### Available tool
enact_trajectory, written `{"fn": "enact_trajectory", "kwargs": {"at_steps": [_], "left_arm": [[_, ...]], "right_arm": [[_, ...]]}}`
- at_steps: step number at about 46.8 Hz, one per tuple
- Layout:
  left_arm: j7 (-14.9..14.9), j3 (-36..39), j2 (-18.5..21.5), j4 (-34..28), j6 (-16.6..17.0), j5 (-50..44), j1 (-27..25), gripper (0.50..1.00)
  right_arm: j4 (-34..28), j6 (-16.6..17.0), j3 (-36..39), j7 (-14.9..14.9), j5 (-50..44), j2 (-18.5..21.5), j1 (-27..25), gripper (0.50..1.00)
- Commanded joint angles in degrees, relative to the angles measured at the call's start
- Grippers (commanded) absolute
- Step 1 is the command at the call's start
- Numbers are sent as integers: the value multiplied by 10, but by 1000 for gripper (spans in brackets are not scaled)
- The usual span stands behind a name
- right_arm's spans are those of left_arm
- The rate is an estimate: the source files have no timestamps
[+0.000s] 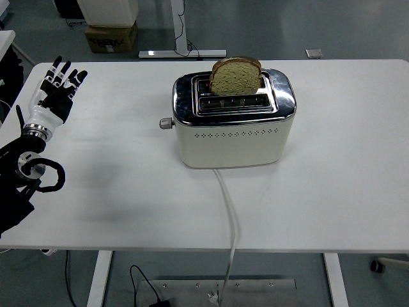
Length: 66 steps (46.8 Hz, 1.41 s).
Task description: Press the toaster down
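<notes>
Six items, listed largest to smallest:

- table (332, 192): white, flat, carries everything; bare between the robot's side and the appliance.
- toaster (233, 137): cream body with a polished chrome top, two slots, standing near the table's middle, slightly toward the far edge. Judged rigid and fairly heavy, so it should stay put under a downward push, though the smooth table could let it slide if the push goes sideways. The chrome looks slippery; not a place to bear on.
- left hand (56, 89): at the table's left edge, well apart from the toaster, fingers spread and raised, holding nothing. Right hand is out of view.
- bread slice (235, 77): brown, upright in the far slot, standing well proud of the top, so the carriage is judged still up. Soft, crumbly; no need to touch it.
- lever knob (166, 123): small, grey, projecting from the toaster's left end. This is the point to press, straight down with a fingertip.
- power cord (229, 211): white, runs from the toaster's front over the near edge.
</notes>
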Motion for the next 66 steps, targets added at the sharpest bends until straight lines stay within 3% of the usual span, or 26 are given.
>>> {"fn": "enact_trajectory", "kwargs": {"at_steps": [1,16,31,58,66], "left_arm": [[0,-1,-1,-1,1,0,1,1000],[0,-3,3,-1,-6,-6,-10,1000],[-2,-4,2,-1,28,-1,-29,1000],[1,-2,6,-1,20,3,-25,1000],[1,8,33,-2,20,81,-24,1000]], "right_arm": [[0,0,0,0,0,0,0,998],[0,0,0,0,-1,0,0,998],[0,0,0,-1,-1,0,0,998],[0,0,0,0,0,0,0,998],[0,0,0,0,0,0,0,998]]}}
